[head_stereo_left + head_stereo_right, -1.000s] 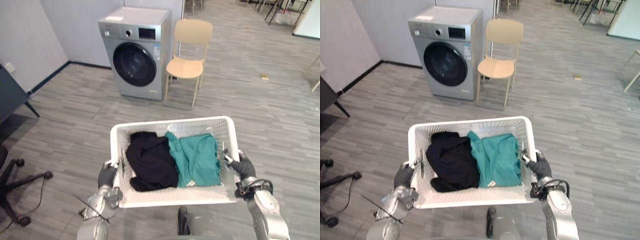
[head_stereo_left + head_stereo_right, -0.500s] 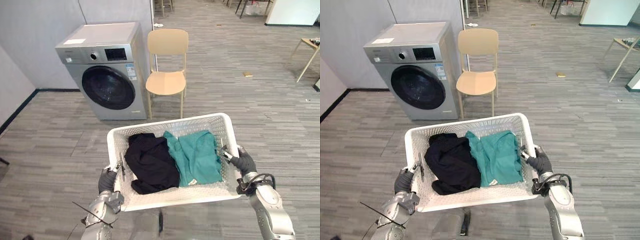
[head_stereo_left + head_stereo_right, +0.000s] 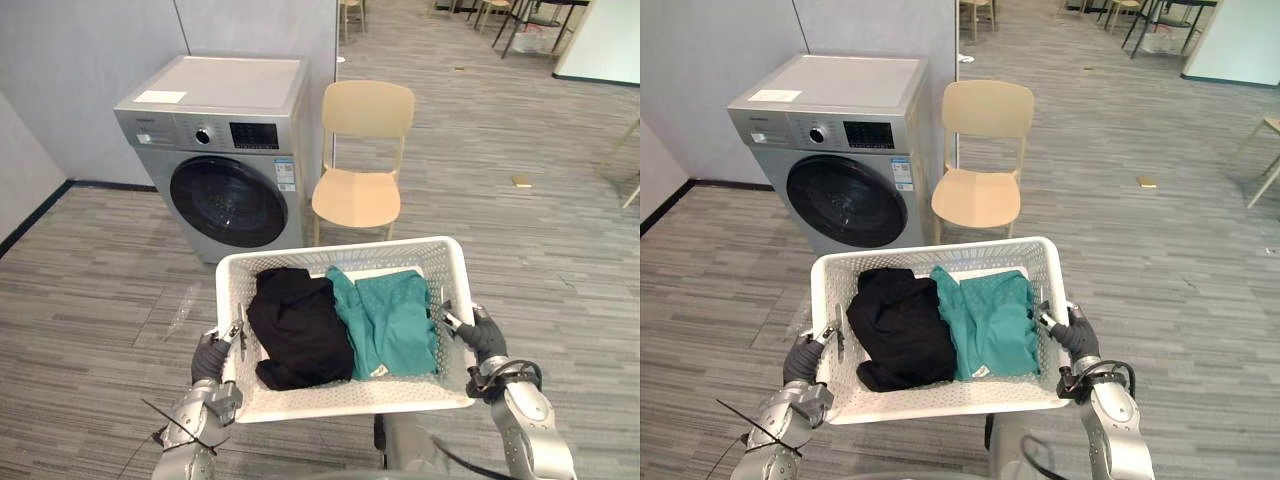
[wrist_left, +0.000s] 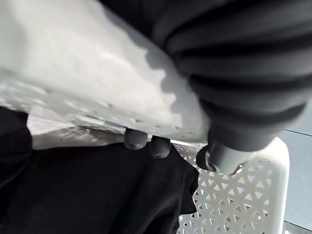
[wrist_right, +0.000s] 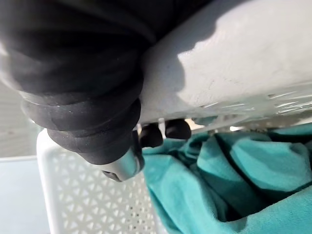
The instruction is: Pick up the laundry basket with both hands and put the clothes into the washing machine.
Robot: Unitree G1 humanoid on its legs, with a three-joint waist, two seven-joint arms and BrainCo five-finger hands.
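Two hands carry the load, nearest to you. Left hand [image 3: 212, 352]: fingers [image 4: 136, 140] hooked over the left rim of the basket [image 3: 345, 398], tips inside against the black garment [image 3: 297, 330]. Right hand [image 3: 480, 336]: same hold on the opp. rim, fingers [image 5: 176, 128] curled over & down beside the teal garment [image 3: 392, 320]. The basket hangs off the floor, roughly level, betw. both hands.

Handling (judged): perforated white plastic w/ two garments, so light, but the walls prob. flex. The rim is smooth & could slip if you tilt it. Best hold = mid-rim on both short sides, as now; pull evenly so it doesn't twist.

The clothes are soft, limp, heaped side by side & touching. Expect them to drape & snag on the lattice when lifted out, so take each by a bunched fold, not an edge.

Farther: washing machine [image 3: 225, 165], round door [image 3: 228, 202] looks closed, so you'll need it open first. Chair [image 3: 362, 170] stands just beside the washing machine, to its right.
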